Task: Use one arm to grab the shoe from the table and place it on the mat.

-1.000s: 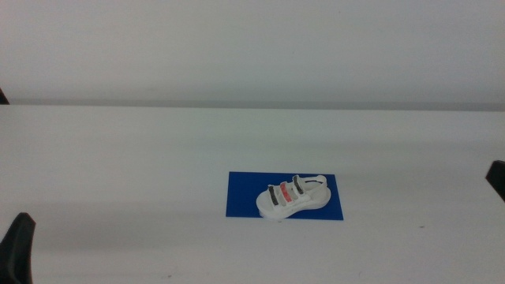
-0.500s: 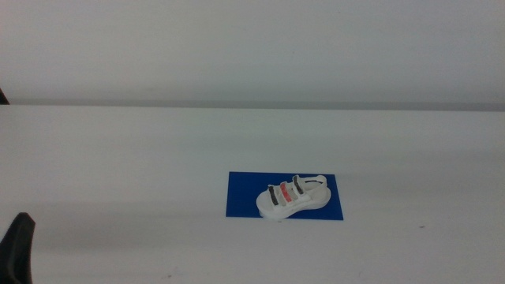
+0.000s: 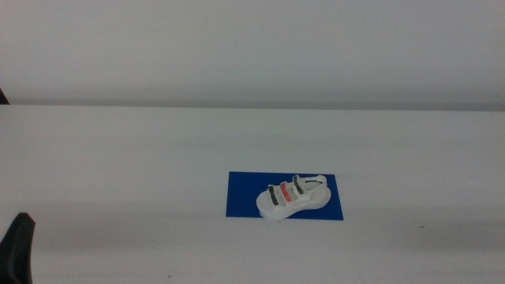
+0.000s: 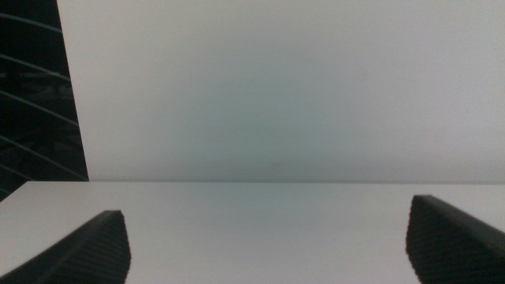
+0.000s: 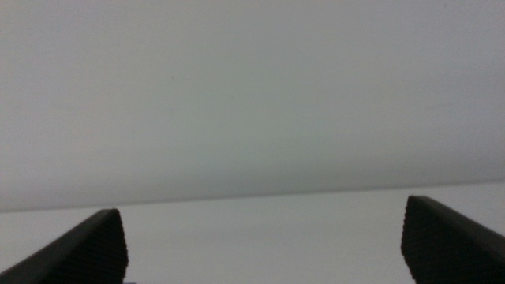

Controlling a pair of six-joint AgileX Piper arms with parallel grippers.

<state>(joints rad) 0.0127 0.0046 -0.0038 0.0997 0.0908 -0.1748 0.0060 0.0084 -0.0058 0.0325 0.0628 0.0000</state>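
The small white strapped shoe point(image 3: 293, 196) lay on the thin deep-blue rectangular mat point(image 3: 243, 197), its toe near one edge, well apart from both fingers. Left fingers point(image 4: 268, 244) and right fingers point(image 5: 264, 241) gaped wide, empty, over bare smooth white desk point(image 3: 118, 158).

1. The left gripper point(image 4: 268, 252) is showing its two dark jaws rising from the lower corners of the picture, standing wide apart with nothing between them.
2. Each jaw is showing a finely ribbed, dark surface, sloping up to a blunt tip.
3. The table point(image 4: 260, 229) is lying beneath and between the jaws as a plain white surface, running away to a straight far edge.
4. A pale grey-white wall point(image 4: 300, 87) is filling most of the picture beyond that edge, bare and evenly lit.
5. A black panel point(image 4: 35, 95) with faint curved lines is standing at one side beside the wall, reaching down to the table's far edge.
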